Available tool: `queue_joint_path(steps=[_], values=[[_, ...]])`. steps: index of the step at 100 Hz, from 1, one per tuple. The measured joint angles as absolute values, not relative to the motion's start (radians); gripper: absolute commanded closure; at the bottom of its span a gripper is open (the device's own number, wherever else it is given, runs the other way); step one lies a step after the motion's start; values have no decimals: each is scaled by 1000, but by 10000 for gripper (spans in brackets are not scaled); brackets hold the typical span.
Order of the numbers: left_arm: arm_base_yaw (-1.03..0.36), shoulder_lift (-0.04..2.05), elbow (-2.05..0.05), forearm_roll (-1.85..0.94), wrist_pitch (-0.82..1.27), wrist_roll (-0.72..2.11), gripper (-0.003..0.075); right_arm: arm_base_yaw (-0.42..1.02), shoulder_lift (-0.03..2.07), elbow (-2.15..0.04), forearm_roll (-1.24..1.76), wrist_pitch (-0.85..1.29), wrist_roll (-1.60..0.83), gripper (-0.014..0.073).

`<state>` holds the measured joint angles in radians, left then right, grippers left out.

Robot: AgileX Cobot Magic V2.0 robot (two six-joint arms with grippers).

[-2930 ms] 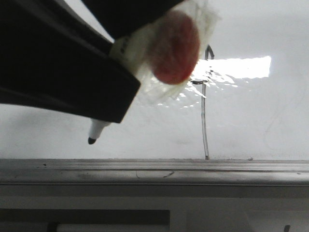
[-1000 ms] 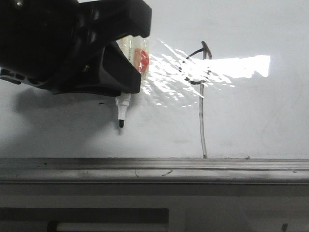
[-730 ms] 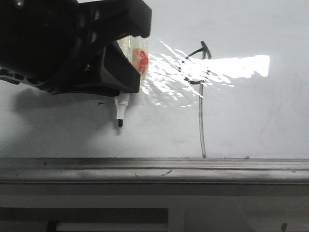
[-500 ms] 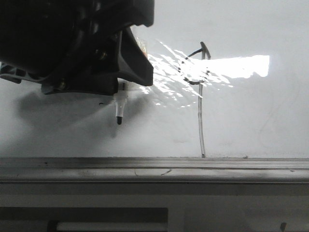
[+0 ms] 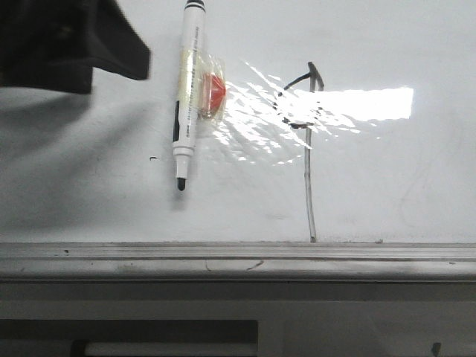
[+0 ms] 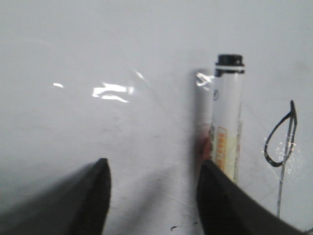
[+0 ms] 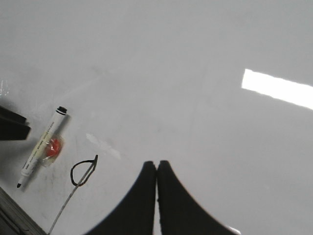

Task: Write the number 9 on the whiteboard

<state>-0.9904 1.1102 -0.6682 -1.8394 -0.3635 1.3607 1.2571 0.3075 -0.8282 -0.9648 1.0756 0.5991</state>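
Observation:
The number 9 (image 5: 306,111) is drawn in thin black marker on the whiteboard (image 5: 387,178), a small loop with a long faint tail down to the ledge. It also shows in the left wrist view (image 6: 279,147) and the right wrist view (image 7: 80,171). A white marker (image 5: 186,97) with a black tip and a red blob under clear tape lies loose on the board, left of the 9. My left gripper (image 6: 154,164) is open and empty, with the marker (image 6: 228,122) just beyond one finger. My right gripper (image 7: 156,164) is shut and empty above bare board.
A grey metal ledge (image 5: 238,260) runs along the board's near edge. A tiny black tick mark (image 5: 152,158) sits left of the marker tip. A bright glare patch (image 5: 364,104) crosses the 9. My left gripper's black body (image 5: 74,41) fills the top left corner of the front view.
My left gripper has let go of the marker and pulled away up and to the left. The marker now lies free on the board.

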Motion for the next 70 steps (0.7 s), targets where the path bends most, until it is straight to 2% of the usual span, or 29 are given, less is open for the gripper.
queue_joint_path(steps=[7,26,36,48,70], values=[[-1031,1027,-637,-1839,-417,1398,744,1257,222,-780,-965,1087,599,636],[-1110,796,-523,-1839,-480,1469,741,1257,-9,-649,-965,1122,598,636],[-1121,695,-458,-1839,-484,1476,741,1257,-17,-621,-937,1183,598,636],[-1121,602,-401,-1839,-486,1476,741,1257,-6,-601,-879,1156,598,636],[-1121,563,-355,-1839,-486,1476,741,1257,3,-590,-857,1094,598,636]])
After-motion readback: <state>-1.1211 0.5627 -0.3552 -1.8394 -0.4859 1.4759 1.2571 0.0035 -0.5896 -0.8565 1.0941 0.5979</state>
